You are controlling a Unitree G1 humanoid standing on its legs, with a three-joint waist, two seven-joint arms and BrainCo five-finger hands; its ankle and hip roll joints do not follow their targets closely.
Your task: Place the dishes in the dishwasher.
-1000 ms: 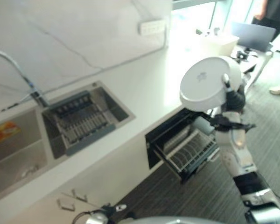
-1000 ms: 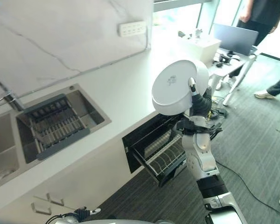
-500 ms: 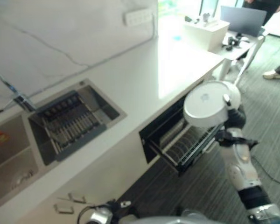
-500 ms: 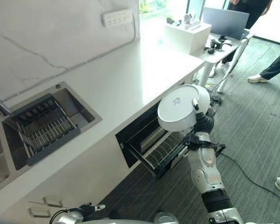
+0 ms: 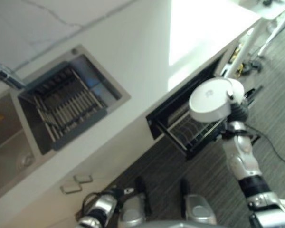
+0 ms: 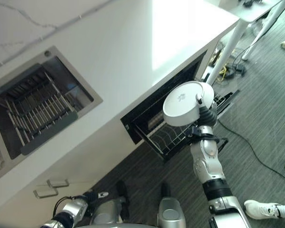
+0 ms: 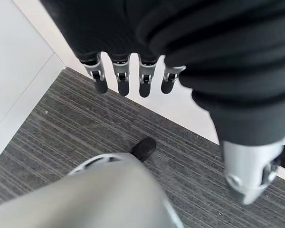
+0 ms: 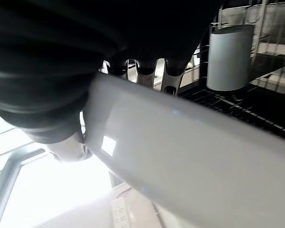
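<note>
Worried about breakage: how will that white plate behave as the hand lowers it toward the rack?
The white plate looks rigid and glazed, so probably slippery and chip-prone. The right hand grips just its rim, so it may pivot. Against the rack's thin wires it could slide or tip.

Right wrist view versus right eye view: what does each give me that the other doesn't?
The right wrist view alone shows a grey cylindrical cup standing in the rack. The right eye view alone shows the white countertop, the steel sink holding a dark drying rack, and the left hand low by the floor. Both show the round white plate gripped in the right hand over the pulled-out wire dishwasher rack.
</note>
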